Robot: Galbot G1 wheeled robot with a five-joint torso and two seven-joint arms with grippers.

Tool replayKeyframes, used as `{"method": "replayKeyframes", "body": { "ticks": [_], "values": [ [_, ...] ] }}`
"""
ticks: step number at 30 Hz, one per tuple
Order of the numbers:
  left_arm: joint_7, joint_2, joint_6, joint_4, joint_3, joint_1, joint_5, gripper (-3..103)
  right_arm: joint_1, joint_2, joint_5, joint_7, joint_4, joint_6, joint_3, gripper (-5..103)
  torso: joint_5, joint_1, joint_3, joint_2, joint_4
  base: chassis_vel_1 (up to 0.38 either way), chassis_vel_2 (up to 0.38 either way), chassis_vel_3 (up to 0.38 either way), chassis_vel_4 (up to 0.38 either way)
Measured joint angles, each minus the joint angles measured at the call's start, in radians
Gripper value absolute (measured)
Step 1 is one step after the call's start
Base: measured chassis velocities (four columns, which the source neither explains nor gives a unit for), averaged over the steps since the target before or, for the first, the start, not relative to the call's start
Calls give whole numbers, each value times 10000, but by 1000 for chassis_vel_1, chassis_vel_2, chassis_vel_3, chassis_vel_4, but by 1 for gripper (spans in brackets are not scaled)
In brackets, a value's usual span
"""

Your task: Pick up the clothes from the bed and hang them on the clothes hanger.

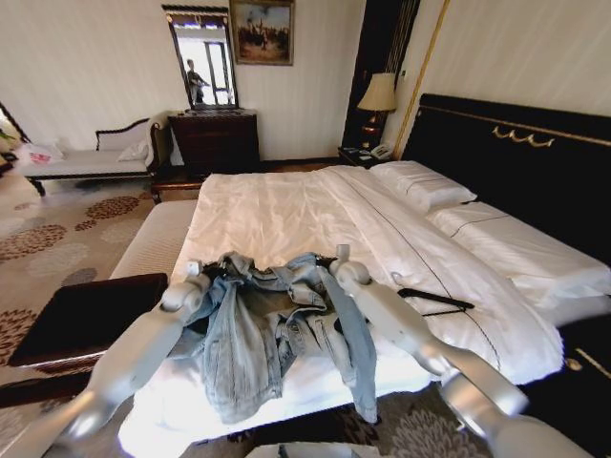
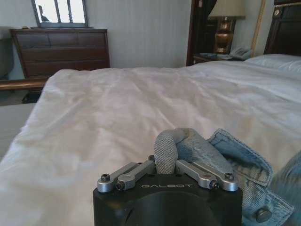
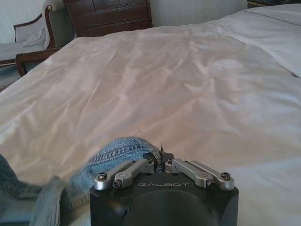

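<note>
One denim jacket (image 1: 277, 334) is counted, held up over the foot of one bed (image 1: 286, 215). One black clothes hanger (image 1: 434, 301) is seen lying on the sheet. Two grippers are counted, a left gripper (image 1: 198, 272) and a right gripper (image 1: 341, 258), each closed on a fold of the jacket. Two white pillows (image 1: 420, 183) are counted against one black headboard (image 1: 516, 157). One lamp (image 1: 378, 95), one dresser (image 1: 216, 138), one mirror (image 1: 202, 59) and one framed painting (image 1: 262, 31) are counted along the wall.

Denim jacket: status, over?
Left gripper and right gripper both shut on denim jacket, lifted over bed. Hanger lying right. Nothing blocking.
</note>
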Motion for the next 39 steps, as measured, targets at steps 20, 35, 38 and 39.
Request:
{"method": "replayKeyframes", "body": {
  "ticks": [20, 35, 38, 39],
  "values": [
    [107, -690, -368, 1522, 197, -638, 281, 26, 1058, 1242, -1088, -441, -2553, 797, -26, 15, 2, -4, -3, 2, 4, 0, 0, 0, 0],
    [-360, 30, -278, -1188, -1658, 1432, 500, 81, 91, 47, -1340, -230, -247, 961, -82, 69, 3, -4, -4, 2, 3, 0, 0, 0, 0],
    [-474, 205, -294, -1995, -2544, 2348, 456, 91, -354, -387, -1616, -240, 536, 1026, 59, 80, 0, -4, -3, 1, 5, 0, 0, 0, 0],
    [-490, 274, -298, -2402, -2984, 2800, 430, 96, -559, -626, -1809, -276, 887, 1081, 127, 85, 2, -4, -4, 2, 5, 0, 0, 0, 0]
  ]
}}
